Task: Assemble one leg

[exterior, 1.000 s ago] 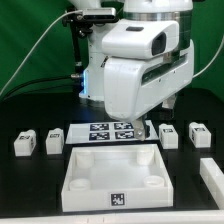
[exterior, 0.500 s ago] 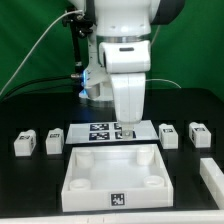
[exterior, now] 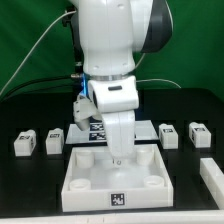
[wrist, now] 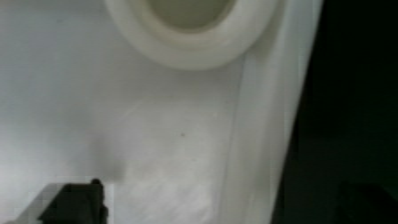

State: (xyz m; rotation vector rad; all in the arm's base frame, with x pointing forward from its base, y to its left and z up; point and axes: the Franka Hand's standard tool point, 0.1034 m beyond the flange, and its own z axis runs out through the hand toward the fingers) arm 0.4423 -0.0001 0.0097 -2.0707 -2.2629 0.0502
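Observation:
Several legs, small white stubby blocks with tags, stand on the black table: two at the exterior view's left [exterior: 24, 143] [exterior: 55, 141] and two at its right [exterior: 169, 134] [exterior: 199, 134]. My gripper [exterior: 118, 158] points straight down astride the large white tray's back wall, apart from every leg. In the wrist view I see the tray's floor [wrist: 160, 130] close up with a round corner socket [wrist: 187, 25]. One dark fingertip [wrist: 75, 200] shows; the tray's back wall lies between the jaws.
The marker board [exterior: 97, 130] lies behind the tray, partly hidden by the arm. Another white piece [exterior: 213, 172] sits at the exterior view's right edge. A green wall stands behind the table.
The arm has swung toward the exterior view's left and come down, bringing the gripper from above the marker board over the tray's back wall.

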